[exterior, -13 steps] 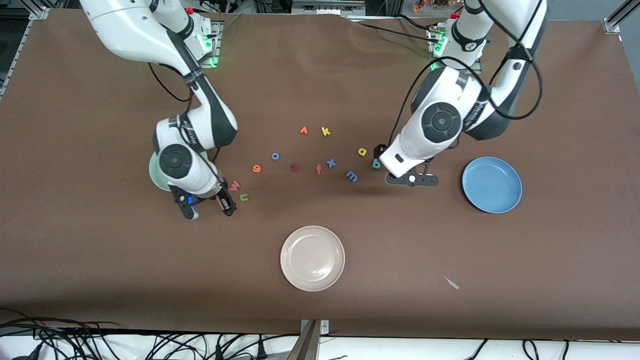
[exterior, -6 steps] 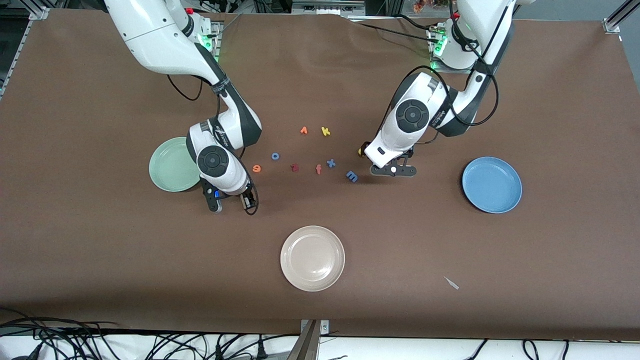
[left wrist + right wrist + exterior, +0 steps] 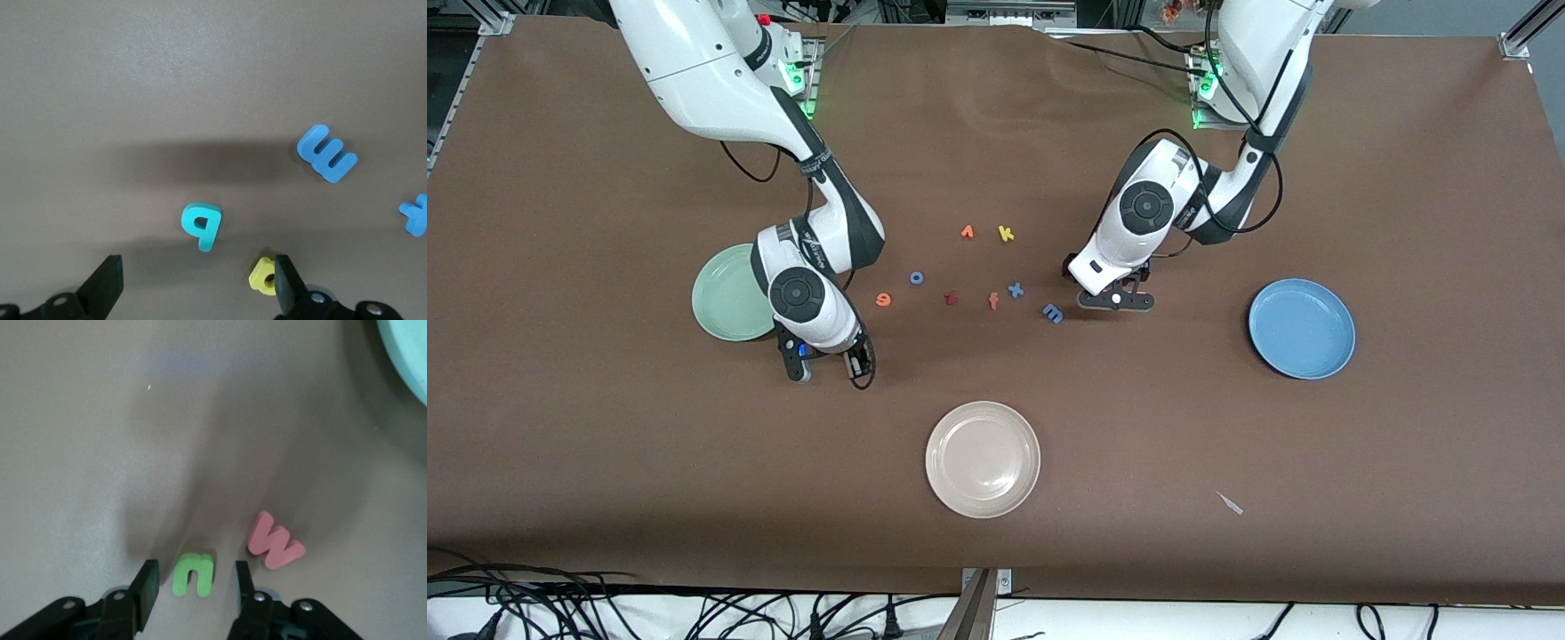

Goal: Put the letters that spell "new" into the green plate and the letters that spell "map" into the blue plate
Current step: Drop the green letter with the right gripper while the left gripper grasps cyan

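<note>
My right gripper (image 3: pixel 191 587) points straight down at the brown worktop (image 3: pixel 1227 418), its jaws apart with the small olive-green foam letter n (image 3: pixel 194 573) lying flat between them, not yet clamped. The pinkish-red foam letter w (image 3: pixel 275 541) lies just beside the n. My right forearm bends down from the shoulder and hides both letters in the front view. The round pale mint-green plate (image 3: pixel 725 293) sits just beside this wrist, toward the right arm's end of the worktop.

My left gripper (image 3: pixel 195 283) also points down, jaws spread wide and holding nothing. The teal foam letter p (image 3: pixel 201 225) lies on the worktop between them, and the yellow foam letter a (image 3: pixel 262 275) lies below one finger (image 3: pixel 287 288). The blue foam letter m (image 3: pixel 1053 312) lies near, a little nearer to the front camera. My left elbow is folded high above the wrist.

The orange foam letter e (image 3: pixel 883 300) lies between the two grippers, nearer the right one. The round mid-blue plate (image 3: pixel 1302 328) rests well apart, toward the left arm's end. A cream-white round plate (image 3: pixel 983 459) sits nearest the front camera.
</note>
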`<action>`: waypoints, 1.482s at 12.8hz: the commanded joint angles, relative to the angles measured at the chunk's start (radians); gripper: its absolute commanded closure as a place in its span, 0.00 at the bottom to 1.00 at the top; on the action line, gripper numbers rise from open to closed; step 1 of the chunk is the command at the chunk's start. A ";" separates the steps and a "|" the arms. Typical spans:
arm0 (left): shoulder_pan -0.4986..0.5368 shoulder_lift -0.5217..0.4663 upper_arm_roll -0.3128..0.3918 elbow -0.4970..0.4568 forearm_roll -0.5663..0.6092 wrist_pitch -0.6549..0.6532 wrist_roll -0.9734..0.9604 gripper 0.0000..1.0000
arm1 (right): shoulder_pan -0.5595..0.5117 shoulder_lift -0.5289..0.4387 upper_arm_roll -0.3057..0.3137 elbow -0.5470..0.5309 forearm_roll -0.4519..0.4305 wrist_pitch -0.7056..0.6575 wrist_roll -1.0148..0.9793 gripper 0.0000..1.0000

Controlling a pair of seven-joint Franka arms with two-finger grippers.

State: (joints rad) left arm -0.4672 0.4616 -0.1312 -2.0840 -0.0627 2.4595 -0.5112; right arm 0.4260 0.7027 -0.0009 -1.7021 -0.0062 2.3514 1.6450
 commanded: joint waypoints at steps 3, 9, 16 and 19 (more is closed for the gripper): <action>-0.021 0.025 0.018 -0.002 -0.006 0.036 -0.009 0.04 | 0.013 0.020 -0.005 0.007 -0.032 0.019 0.012 0.81; -0.011 0.057 0.021 0.015 0.041 0.036 -0.009 0.18 | -0.001 -0.112 -0.053 0.028 -0.026 -0.125 -0.190 0.90; -0.014 0.065 0.021 0.030 0.041 0.036 -0.010 0.39 | -0.009 -0.356 -0.247 -0.301 0.040 -0.201 -0.686 0.88; -0.015 0.068 0.021 0.032 0.041 0.036 -0.010 0.43 | -0.007 -0.373 -0.257 -0.526 0.095 0.033 -0.720 0.86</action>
State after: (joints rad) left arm -0.4713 0.5190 -0.1185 -2.0708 -0.0447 2.4945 -0.5125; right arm 0.4091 0.3824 -0.2583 -2.0589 0.0663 2.2418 0.9523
